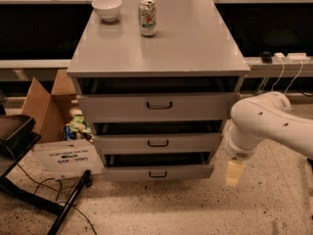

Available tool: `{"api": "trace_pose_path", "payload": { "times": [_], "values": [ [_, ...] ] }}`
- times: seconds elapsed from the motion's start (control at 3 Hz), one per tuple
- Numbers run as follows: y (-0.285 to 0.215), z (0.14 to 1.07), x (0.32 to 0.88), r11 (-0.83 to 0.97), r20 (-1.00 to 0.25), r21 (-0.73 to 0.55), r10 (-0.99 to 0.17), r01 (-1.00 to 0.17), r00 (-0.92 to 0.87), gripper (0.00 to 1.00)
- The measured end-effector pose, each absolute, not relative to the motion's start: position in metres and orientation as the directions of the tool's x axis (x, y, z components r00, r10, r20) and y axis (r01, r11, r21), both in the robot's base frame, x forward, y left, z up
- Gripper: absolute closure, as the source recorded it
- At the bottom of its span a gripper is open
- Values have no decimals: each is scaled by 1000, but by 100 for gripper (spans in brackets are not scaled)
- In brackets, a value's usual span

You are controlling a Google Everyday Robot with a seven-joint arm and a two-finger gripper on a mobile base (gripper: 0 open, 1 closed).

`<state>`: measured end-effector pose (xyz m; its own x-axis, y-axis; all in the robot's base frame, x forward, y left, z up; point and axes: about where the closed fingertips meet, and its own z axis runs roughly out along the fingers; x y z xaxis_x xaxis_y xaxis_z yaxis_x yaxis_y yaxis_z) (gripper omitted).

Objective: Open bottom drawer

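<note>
The grey cabinet [161, 53] has three drawers. The bottom drawer [157, 172] has the slimmest front and a small dark bar handle [158, 174]; it stands pulled out a little, with a dark gap above its front. The middle drawer [157, 142] and the top drawer [159, 105] sit above it. My gripper [234, 173] hangs from the white arm [266, 124] at the right of the cabinet, level with the bottom drawer and just right of its front corner, apart from the handle.
A white bowl [106, 8] and a drink can [147, 17] stand on the cabinet top. An open cardboard box [45, 106] with a white sign [66, 156] is at the left, with a black stand leg [68, 204] and cables on the speckled floor.
</note>
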<state>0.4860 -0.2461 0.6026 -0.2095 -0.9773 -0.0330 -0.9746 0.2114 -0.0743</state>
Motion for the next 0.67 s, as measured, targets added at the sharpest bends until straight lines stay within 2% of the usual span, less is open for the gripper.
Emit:
{"api": "trace_pose_path", "payload": {
  "times": [0.67],
  "values": [
    [-220, 522, 498, 171, -106, -57, -981, -984, -164, 0]
  ]
}}
